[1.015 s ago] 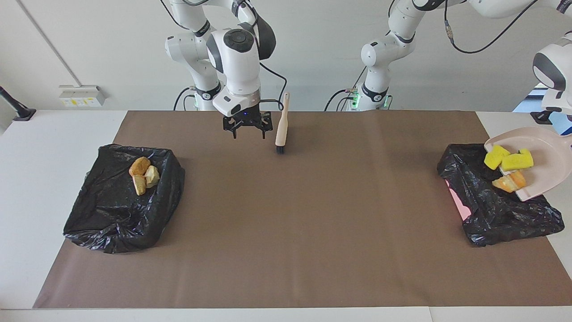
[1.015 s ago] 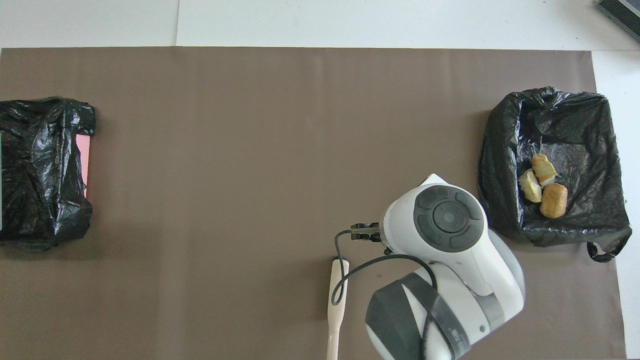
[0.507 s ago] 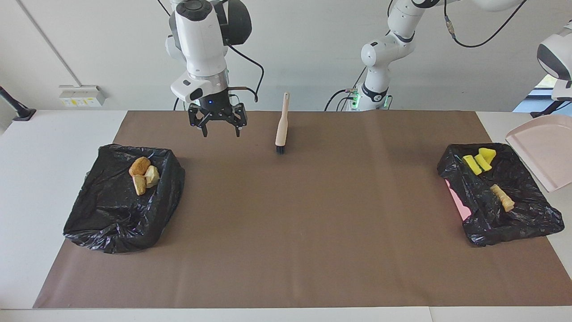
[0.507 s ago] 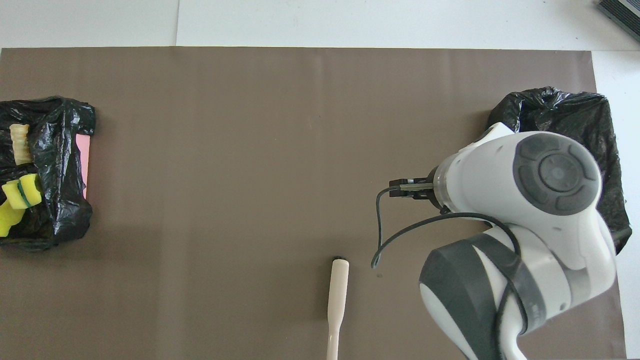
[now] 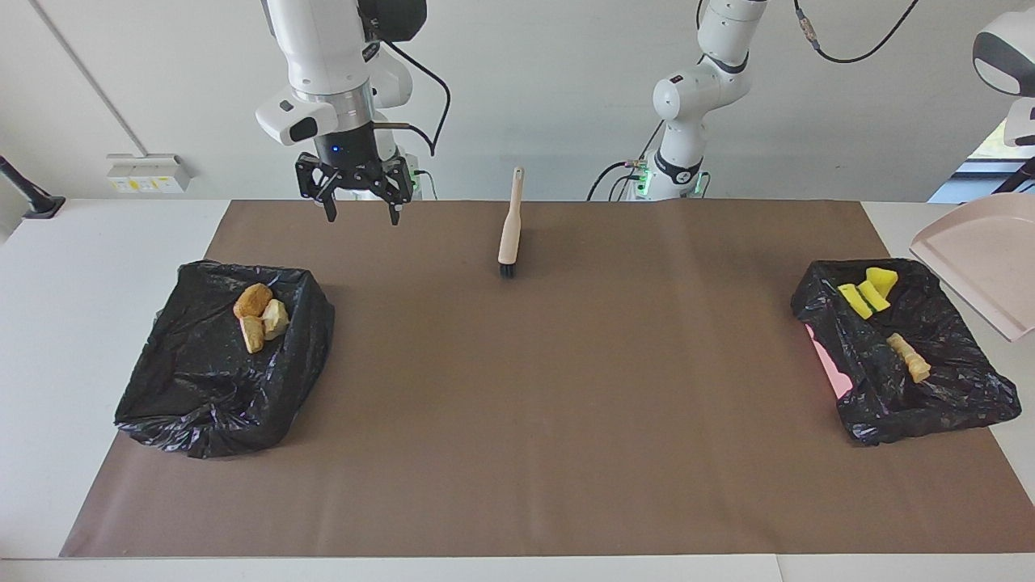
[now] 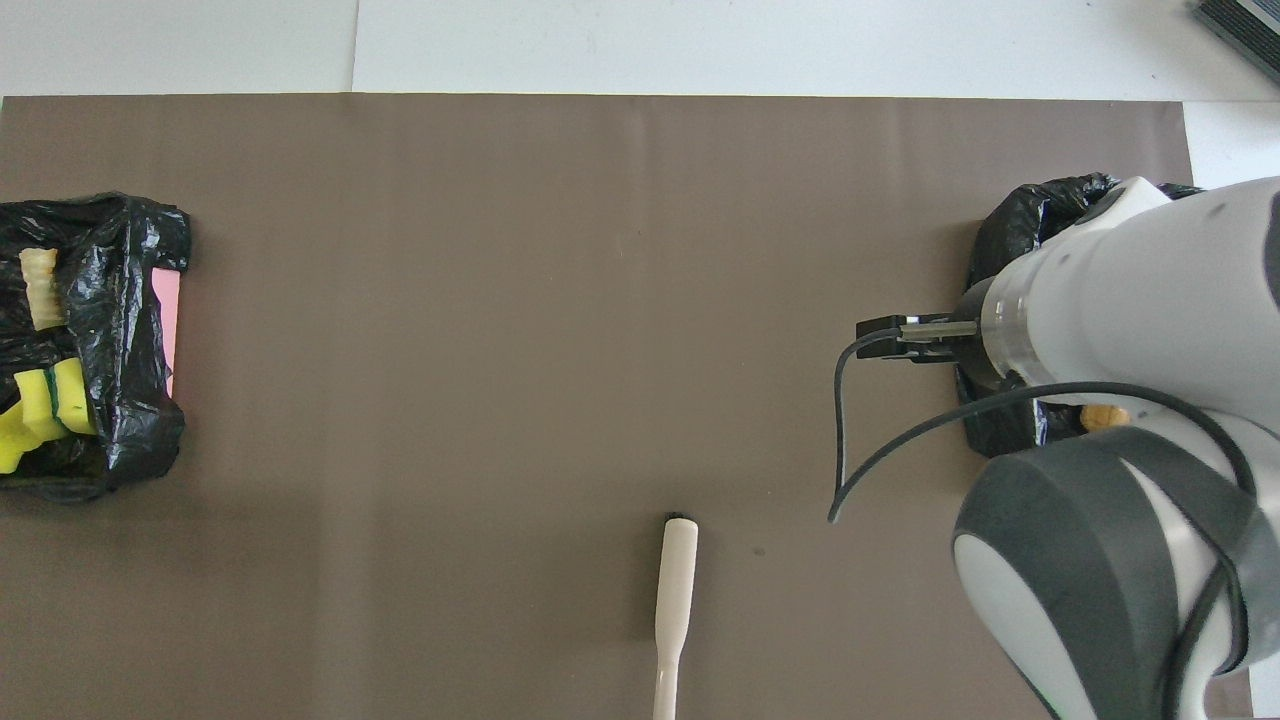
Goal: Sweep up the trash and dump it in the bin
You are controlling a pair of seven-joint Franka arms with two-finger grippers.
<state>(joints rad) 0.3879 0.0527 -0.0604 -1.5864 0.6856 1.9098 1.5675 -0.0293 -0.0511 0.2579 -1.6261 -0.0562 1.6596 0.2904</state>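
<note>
The right gripper (image 5: 360,212) hangs empty with its fingers spread high over the brown mat (image 5: 534,420), near its bin. The left gripper is out of view, closed on the pink dustpan (image 5: 982,271), held tilted beside its bin (image 5: 906,388). Yellow scraps (image 5: 869,289) and one tan scrap (image 5: 910,357) lie in that bin; three tan pieces (image 5: 260,314) lie in the other bin (image 5: 218,380).

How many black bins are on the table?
2. One bin sits at the right arm's end, holding bread pieces; the other bin sits at the left arm's end, holding yellow sponges.
</note>
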